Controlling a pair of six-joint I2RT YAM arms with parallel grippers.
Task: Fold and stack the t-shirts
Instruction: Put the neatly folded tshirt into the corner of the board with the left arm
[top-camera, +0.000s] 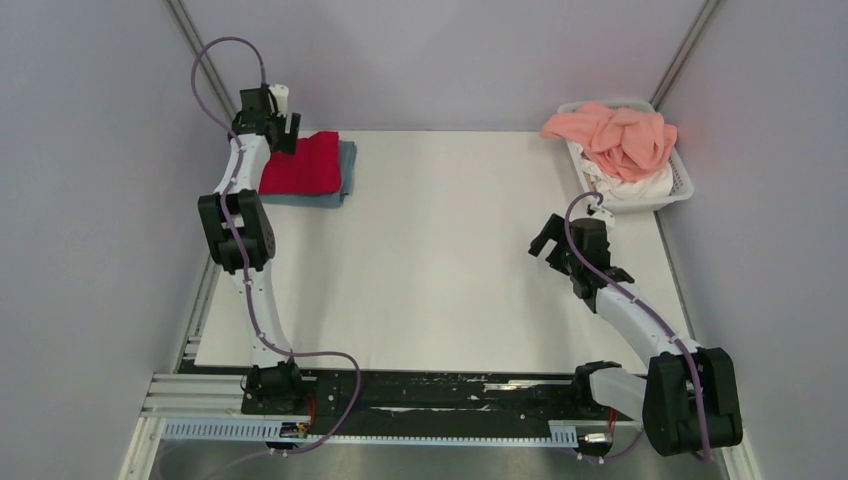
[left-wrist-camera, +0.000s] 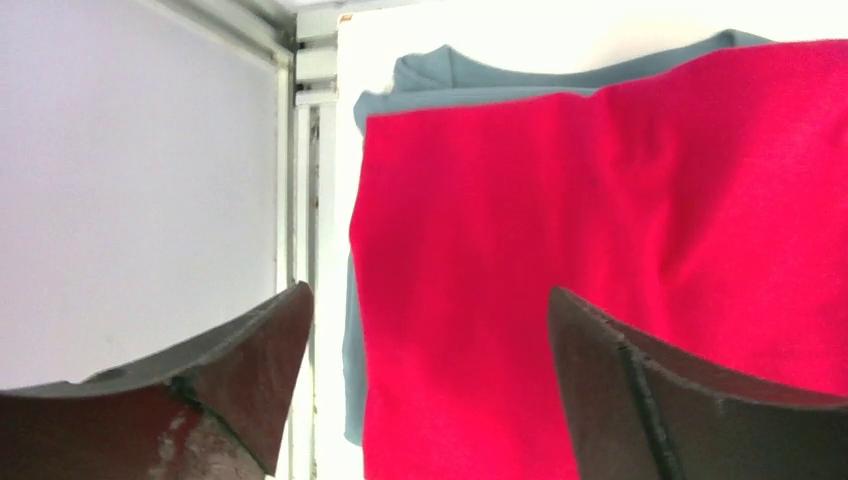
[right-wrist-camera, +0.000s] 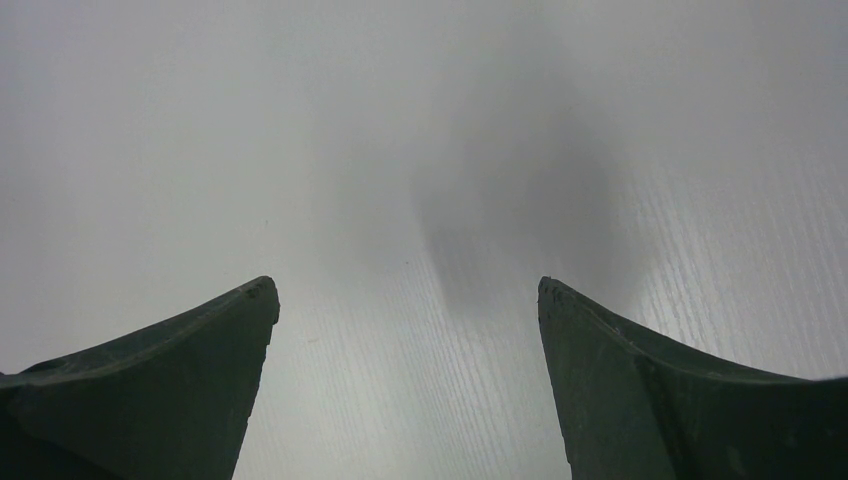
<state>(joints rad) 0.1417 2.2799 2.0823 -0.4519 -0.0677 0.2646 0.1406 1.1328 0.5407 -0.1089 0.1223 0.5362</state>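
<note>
A folded crimson red t-shirt (top-camera: 303, 165) lies on top of a folded blue-grey t-shirt (top-camera: 345, 160) at the table's far left. In the left wrist view the red shirt (left-wrist-camera: 600, 250) covers most of the blue-grey one (left-wrist-camera: 450, 80). My left gripper (top-camera: 285, 128) is open and empty, just above the stack's far left edge; it also shows in the left wrist view (left-wrist-camera: 430, 300). A salmon pink t-shirt (top-camera: 615, 135) and a white one (top-camera: 630, 188) lie crumpled in the basket. My right gripper (top-camera: 547, 240) is open and empty above bare table (right-wrist-camera: 405, 290).
The white slatted basket (top-camera: 682, 185) stands at the table's far right corner. The white table (top-camera: 440, 260) stretches between the arms. Grey walls close in on the left, right and back. A metal rail (top-camera: 400, 405) runs along the near edge.
</note>
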